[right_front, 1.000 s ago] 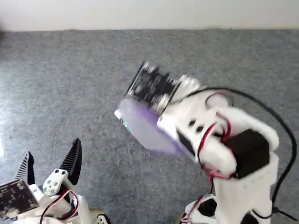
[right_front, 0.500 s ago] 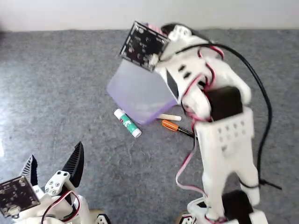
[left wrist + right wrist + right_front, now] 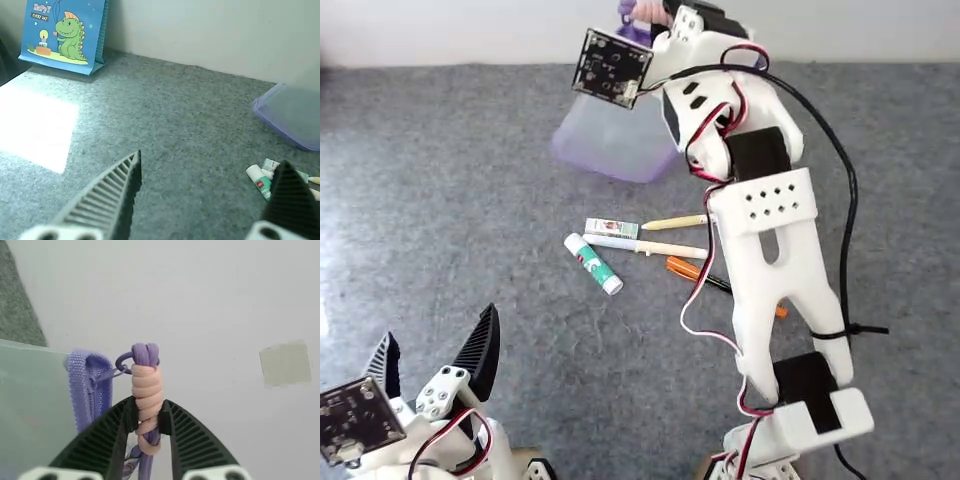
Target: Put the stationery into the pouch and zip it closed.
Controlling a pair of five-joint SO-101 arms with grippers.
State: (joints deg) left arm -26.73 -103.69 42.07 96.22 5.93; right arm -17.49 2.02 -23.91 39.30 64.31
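My right gripper (image 3: 645, 18) is up at the table's far edge, shut on the pink-and-purple zipper cord (image 3: 146, 385) of a translucent purple pouch (image 3: 610, 150). In the right wrist view the gripper (image 3: 147, 410) pinches that cord, and the pouch (image 3: 35, 405) hangs beside it. On the grey felt nearer the middle lie a glue stick (image 3: 593, 263), a small eraser box (image 3: 611, 228), a pencil (image 3: 672, 222), a white pen (image 3: 650, 246) and an orange pen (image 3: 695, 272). My left gripper (image 3: 430, 345) stands open at the near left, well apart from them. Its wrist view shows the gripper (image 3: 210, 162), the pouch (image 3: 295, 112) and the glue stick (image 3: 260, 181).
A blue dinosaur gift bag (image 3: 65, 35) leans against the wall at the far left. The right arm's white links (image 3: 770, 260) stretch over the table's right half, partly above the orange pen. A bright patch of light (image 3: 35, 125) falls on the felt.
The right arm has swung up and away toward the far edge, carrying the pouch off the stationery, which now lies uncovered. The left arm has stayed nearly still.
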